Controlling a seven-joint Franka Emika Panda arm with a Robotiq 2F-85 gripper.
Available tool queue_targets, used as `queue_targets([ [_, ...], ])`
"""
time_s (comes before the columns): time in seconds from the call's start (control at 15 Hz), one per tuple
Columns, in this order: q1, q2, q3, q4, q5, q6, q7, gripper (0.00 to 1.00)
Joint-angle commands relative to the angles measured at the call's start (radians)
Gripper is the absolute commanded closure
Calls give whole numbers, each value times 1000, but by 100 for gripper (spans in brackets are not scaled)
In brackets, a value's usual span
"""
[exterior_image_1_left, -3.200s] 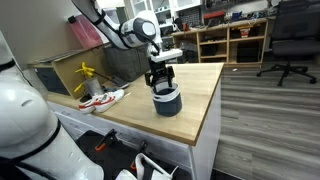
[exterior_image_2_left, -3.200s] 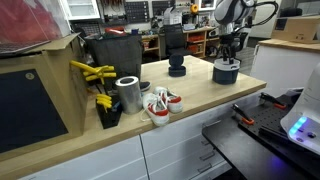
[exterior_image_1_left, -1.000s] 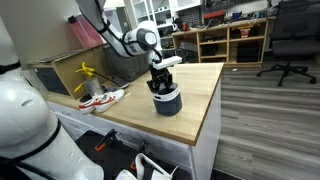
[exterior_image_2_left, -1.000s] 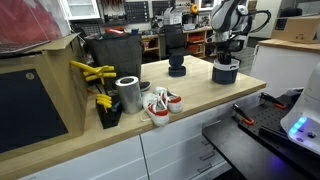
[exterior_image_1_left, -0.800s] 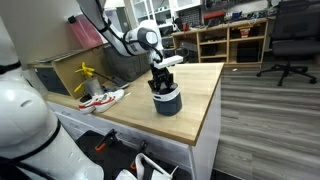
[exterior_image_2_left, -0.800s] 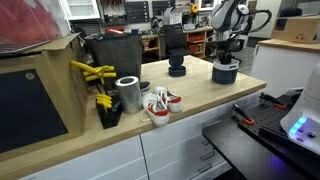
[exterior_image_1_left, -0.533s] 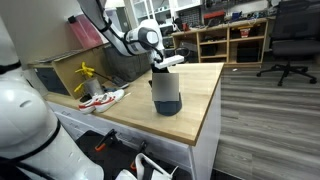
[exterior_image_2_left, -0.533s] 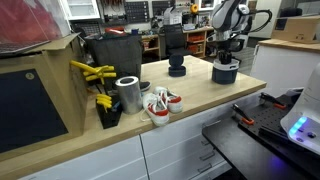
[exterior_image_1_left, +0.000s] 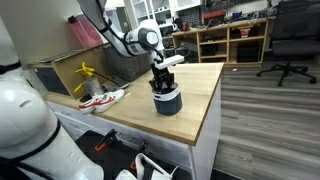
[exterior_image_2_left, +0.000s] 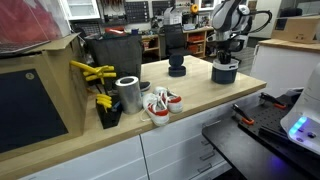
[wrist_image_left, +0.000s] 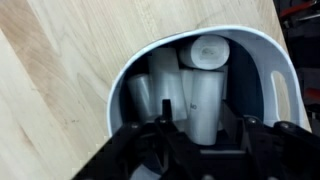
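In an exterior view the arm's fingers dip into a dark blue round tub on the pale wooden desk. In an exterior view the tub stands well apart from white-and-red shoes. In the wrist view the fingers flank a white cylinder inside the tub. I cannot tell whether they pinch it.
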Motion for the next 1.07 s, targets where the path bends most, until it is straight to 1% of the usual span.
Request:
queue_targets([
  [0.0, 3, 2, 5, -25, -15, 47, 14, 44],
  [0.4, 8, 36, 3, -47, -52, 96, 24, 47],
  [0.87, 10, 57, -2, -60, -88, 136, 37, 47],
  [1.0, 13, 70, -6, -66, -112, 150, 50, 51],
])
